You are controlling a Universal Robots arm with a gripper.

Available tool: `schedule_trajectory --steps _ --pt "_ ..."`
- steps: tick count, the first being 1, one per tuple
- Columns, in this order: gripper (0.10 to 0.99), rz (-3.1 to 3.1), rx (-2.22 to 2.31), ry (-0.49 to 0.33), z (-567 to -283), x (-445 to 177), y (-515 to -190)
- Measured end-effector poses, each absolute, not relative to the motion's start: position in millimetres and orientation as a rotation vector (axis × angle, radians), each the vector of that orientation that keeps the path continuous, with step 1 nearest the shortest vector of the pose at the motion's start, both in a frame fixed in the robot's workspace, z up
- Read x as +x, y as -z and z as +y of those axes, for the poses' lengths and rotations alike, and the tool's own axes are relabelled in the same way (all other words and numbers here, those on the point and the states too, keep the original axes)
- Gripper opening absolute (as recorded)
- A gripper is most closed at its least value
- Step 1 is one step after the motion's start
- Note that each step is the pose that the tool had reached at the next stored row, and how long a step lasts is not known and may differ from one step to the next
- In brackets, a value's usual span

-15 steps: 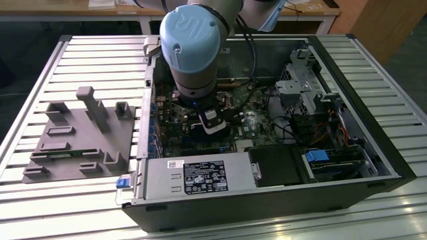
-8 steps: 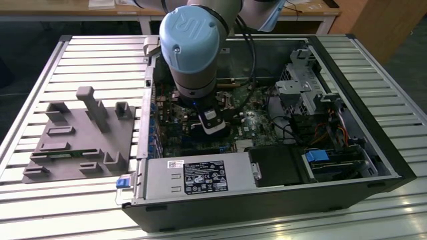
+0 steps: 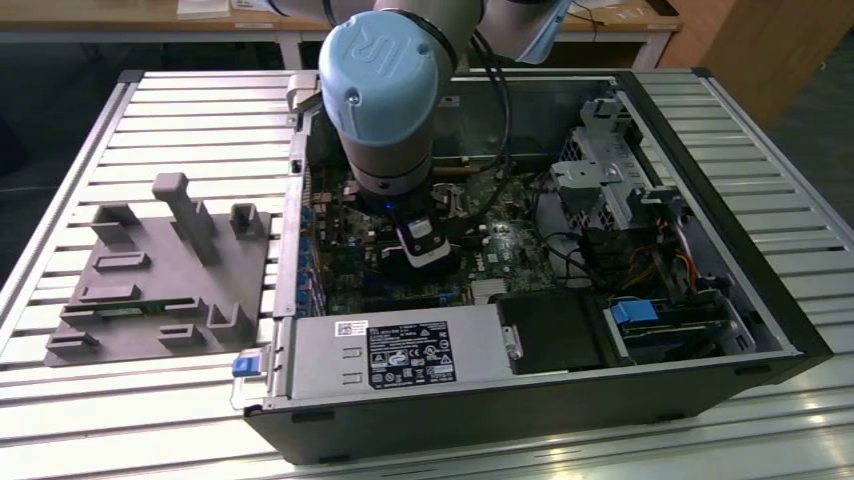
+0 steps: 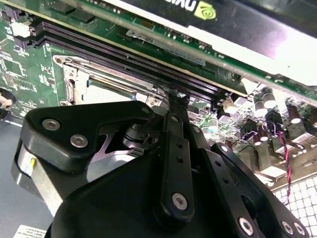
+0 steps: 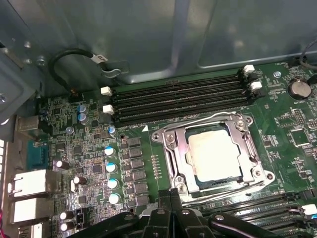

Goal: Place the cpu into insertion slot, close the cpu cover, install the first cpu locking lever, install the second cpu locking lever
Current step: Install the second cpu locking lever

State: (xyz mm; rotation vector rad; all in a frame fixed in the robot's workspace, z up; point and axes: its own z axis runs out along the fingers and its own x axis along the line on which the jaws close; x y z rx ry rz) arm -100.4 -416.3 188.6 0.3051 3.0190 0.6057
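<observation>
- The gripper hangs inside the case, over the board.
- In the first wrist view, the cpu lies in the slot, just ahead of the gripper.
- The cover lies down around the cpu.
- 4 memory slots run beyond it.
- A fixture sits outside the case, at the exterior view's left.
</observation>
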Motion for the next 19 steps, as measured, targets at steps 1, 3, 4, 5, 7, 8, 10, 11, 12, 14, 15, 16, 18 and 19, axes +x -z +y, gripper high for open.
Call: schedule_trajectory --steps 1,3,4,5,7,8,10,11,12,14,15,16,18,19 --pt "0.106 3.019 0.305 -0.605 -415.9 -100.5 -188.4" --pt "0.106 3.019 0.305 -0.604 -414.6 -100.5 -187.9" --pt "0.106 3.019 0.305 -0.603 -413.9 -100.4 -187.5" --pt "0.106 3.020 0.305 -0.601 -413.3 -100.4 -187.3" --pt "0.106 3.020 0.305 -0.596 -412.3 -100.5 -186.4" --pt "0.106 3.021 0.305 -0.591 -411.9 -100.5 -185.9" --pt "0.106 3.023 0.304 -0.577 -411.3 -100.6 -185.1" --pt "0.106 3.024 0.304 -0.570 -411.1 -100.7 -185.1" --pt "0.106 3.024 0.304 -0.565 -411.0 -100.6 -185.0" --pt "0.106 3.025 0.303 -0.556 -411.0 -100.7 -185.0" --pt "0.106 3.026 0.303 -0.555 -411.1 -100.7 -185.0" --pt "0.106 3.026 0.303 -0.554 -411.1 -100.7 -185.0" --pt "0.106 3.026 0.304 -0.554 -411.0 -100.7 -185.6" --pt "0.106 3.026 0.304 -0.554 -411.0 -100.7 -186.2"
